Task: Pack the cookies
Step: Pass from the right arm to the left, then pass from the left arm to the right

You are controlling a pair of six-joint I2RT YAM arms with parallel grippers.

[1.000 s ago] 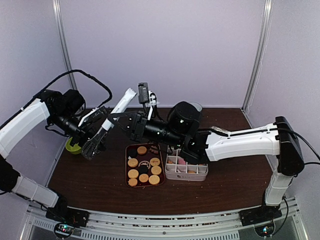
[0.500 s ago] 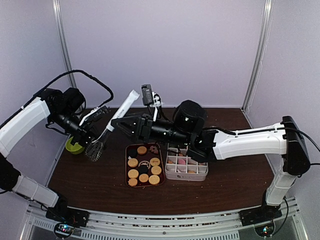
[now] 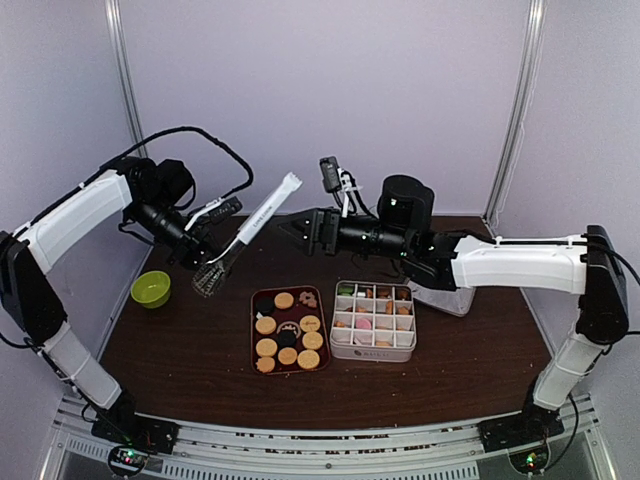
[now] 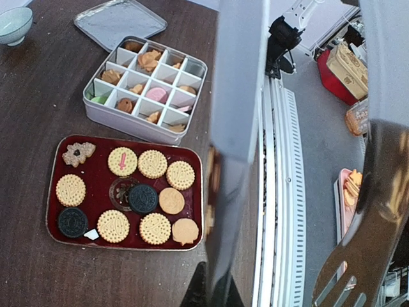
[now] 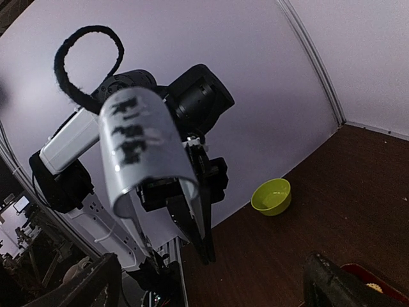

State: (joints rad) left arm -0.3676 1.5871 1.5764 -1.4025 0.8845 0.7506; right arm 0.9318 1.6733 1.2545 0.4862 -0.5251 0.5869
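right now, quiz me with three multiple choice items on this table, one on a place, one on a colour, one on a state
1. Where does the green bowl sit?
A) inside the tray
B) on the left arm's side of the tray
C) on the right arm's side of the tray

2. What colour is the tray holding the loose cookies?
A) blue
B) white
C) dark red

3. What state is the right pincer in?
A) open, holding nothing
B) shut on a cookie
C) shut, holding nothing

Answers:
1. B, since the top view shows the bowl out past the tray's left edge.
2. C, since the tray reads dark red in both the top and left wrist views.
3. A, since its jaws stand wide apart with nothing between them, while the left pincer holds the tongs.
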